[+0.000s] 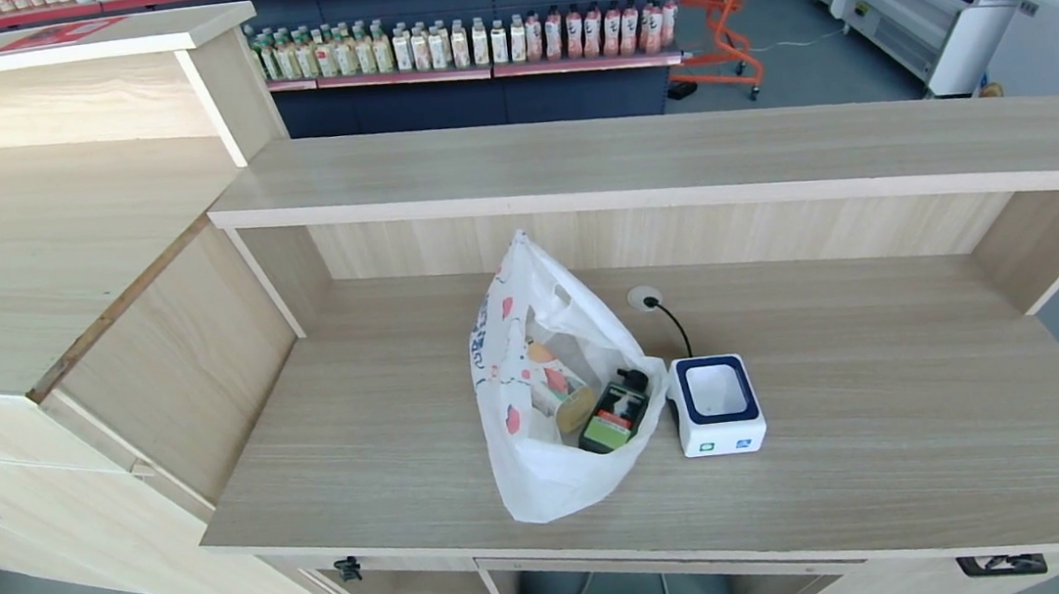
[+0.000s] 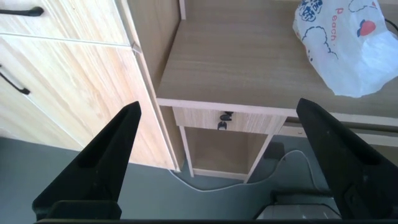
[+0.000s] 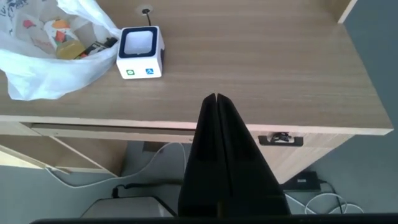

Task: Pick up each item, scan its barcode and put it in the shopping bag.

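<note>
You have one white shopping bag (image 1: pixel 542 414) on the desk (image 1: pixel 896 416), slumped with its mouth open toward the scanner (image 1: pixel 718 405) and just touching that box's side. The bag carries red and blue cartoon shapes and a line of lettering, clearest on the side seen from the left wrist (image 2: pixel 348 50). Inside it you can count two items. There is a dark pack (image 1: pixel 613 414) with a green and red label lying at the mouth, and beside it a pale bottle (image 1: pixel 547 374) with orange and red print and a tan end. Their labels are too small to read, and the plastic folds hide the lower part of each one. You cannot tell whether more items lie beneath them.

The single scanner is a white box with a dark blue rim round its window and two small squares on the front, one green and one blue. A black cable (image 1: pixel 672 326) runs from it to a round port in the desk behind.

Your left tool (image 2: pixel 219 104) hangs out past the desk's front edge with its fingers spread wide and nothing between them. Your right tool (image 3: pixel 215 98) sits off the desk's near edge, its fingers pressed together with nothing gripped.
</note>
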Available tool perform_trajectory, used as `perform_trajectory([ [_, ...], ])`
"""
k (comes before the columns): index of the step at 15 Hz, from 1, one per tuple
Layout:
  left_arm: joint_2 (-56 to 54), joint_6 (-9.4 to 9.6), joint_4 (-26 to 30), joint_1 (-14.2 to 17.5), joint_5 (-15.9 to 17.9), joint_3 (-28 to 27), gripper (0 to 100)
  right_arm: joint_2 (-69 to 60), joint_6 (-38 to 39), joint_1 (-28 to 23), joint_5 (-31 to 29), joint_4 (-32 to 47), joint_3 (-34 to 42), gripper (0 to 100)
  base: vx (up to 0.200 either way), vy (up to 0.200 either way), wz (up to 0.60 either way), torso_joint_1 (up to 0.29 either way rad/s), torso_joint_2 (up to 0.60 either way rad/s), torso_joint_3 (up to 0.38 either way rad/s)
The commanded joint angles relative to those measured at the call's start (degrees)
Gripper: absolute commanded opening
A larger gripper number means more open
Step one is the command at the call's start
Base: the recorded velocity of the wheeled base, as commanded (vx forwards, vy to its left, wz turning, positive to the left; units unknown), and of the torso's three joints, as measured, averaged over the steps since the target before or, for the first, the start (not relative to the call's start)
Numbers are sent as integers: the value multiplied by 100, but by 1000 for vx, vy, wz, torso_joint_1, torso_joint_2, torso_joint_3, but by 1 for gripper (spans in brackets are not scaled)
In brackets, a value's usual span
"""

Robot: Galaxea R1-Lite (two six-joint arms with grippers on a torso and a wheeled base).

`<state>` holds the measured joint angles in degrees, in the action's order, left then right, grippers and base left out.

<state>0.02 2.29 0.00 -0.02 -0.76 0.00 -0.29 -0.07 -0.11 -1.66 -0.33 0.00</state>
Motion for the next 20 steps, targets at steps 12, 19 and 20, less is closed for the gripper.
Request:
perform_trajectory([
  [12,-2,-299,0,-6,5,0,100,29,34,2,-1,-2,0,0,0,-167,0,2,1,2],
  [19,-2,-264,0,-6,5,0,100,29,25,2,-1,-2,0,0,143,0,0,0,1,2],
  [20,-2,-264,0,-6,5,0,100,29,25,2,-1,-2,0,0,0,0,0,0,0,0],
])
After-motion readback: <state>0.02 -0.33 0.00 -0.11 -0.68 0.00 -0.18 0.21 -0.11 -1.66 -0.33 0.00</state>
